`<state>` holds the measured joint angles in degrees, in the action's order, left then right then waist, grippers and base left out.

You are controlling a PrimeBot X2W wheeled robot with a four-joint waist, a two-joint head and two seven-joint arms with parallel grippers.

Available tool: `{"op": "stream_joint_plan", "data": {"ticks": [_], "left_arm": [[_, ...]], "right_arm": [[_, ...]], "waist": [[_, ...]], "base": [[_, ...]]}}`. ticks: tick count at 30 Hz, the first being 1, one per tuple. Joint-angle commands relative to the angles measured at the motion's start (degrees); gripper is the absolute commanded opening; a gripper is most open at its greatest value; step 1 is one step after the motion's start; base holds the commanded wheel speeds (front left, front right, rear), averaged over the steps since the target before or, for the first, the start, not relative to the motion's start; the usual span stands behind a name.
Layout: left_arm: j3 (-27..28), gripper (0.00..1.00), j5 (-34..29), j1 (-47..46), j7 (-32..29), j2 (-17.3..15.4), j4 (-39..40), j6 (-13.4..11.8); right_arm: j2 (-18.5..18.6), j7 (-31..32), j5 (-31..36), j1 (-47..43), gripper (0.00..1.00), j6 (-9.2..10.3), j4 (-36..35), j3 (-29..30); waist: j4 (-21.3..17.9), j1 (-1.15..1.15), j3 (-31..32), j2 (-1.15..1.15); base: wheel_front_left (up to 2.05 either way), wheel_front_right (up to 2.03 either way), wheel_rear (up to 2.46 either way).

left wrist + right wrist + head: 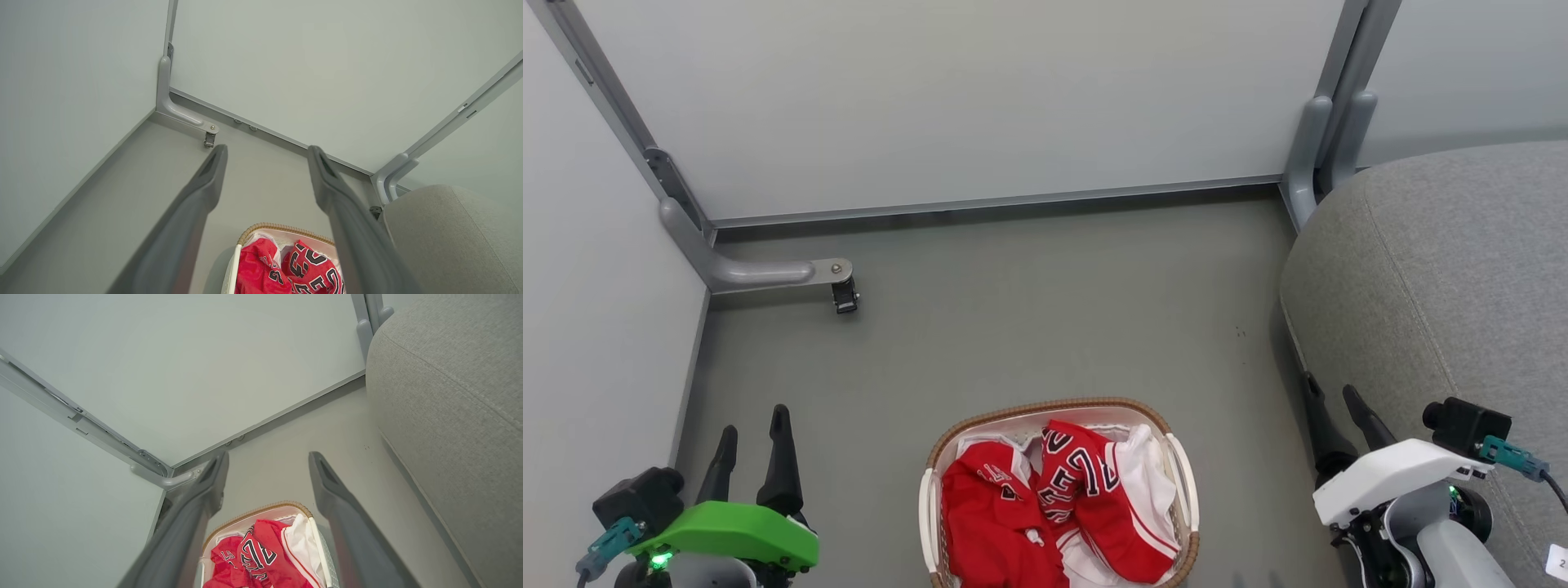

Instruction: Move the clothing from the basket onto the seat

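The clothing [1045,506], red jerseys with navy-and-white letters, lies bunched in the basket [1058,406], a white basket with a brown woven rim on the floor at the bottom centre. The clothing [286,267] and basket [282,227] appear low in the left wrist view, and the clothing [255,555] in the basket [261,509] low in the right wrist view. The grey seat [1445,278] fills the right side. My left gripper [753,437] is open at the lower left, well left of the basket. My right gripper [1334,404] is open at the lower right, beside the seat's edge. Both are empty.
Pale partition walls enclose the grey floor on the left and far sides. A grey metal foot with a small caster [844,298] juts out from the left corner. Another grey post [1319,147] stands at the far right corner by the seat.
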<state>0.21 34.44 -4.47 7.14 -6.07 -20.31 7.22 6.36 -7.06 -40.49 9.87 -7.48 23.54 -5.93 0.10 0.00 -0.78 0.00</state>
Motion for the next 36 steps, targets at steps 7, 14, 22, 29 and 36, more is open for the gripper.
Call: {"op": "stream_joint_plan", "data": {"ticks": [7,14,22,29,36], "left_arm": [[-0.56,1.00,-5.63,0.30,1.40,-0.64,0.42,-0.16],[-1.24,1.00,-10.08,0.30,2.47,-1.16,-0.54,-0.11],[-1.52,1.00,-14.28,0.95,3.60,-1.35,-1.52,-0.10],[-1.40,1.00,-17.61,1.53,4.41,-1.15,-2.09,-0.08],[-1.14,1.00,-20.53,1.81,5.33,-0.91,-2.67,0.05]], "right_arm": [[0.39,-1.47,5.70,0.34,1.00,-0.01,0.93,-0.92],[0.47,-2.55,10.07,0.74,1.00,-0.01,2.44,-1.83],[0.46,-3.64,14.23,1.20,1.00,-0.02,4.03,-2.95],[0.22,-4.51,17.94,1.44,1.00,-0.02,4.90,-2.57],[-0.15,-5.38,21.66,1.18,1.00,-0.02,5.38,-1.42]], "waist": [[0.10,0.00,-0.02,0.00],[0.20,0.00,-0.18,0.00],[0.26,0.00,-0.27,0.00],[0.25,0.00,-0.37,0.00],[0.25,0.00,-0.48,0.00]], "base": [[0.00,0.00,0.00],[0.00,0.00,0.00],[0.00,0.00,0.00],[0.00,0.00,0.00],[0.00,0.00,0.00]]}}
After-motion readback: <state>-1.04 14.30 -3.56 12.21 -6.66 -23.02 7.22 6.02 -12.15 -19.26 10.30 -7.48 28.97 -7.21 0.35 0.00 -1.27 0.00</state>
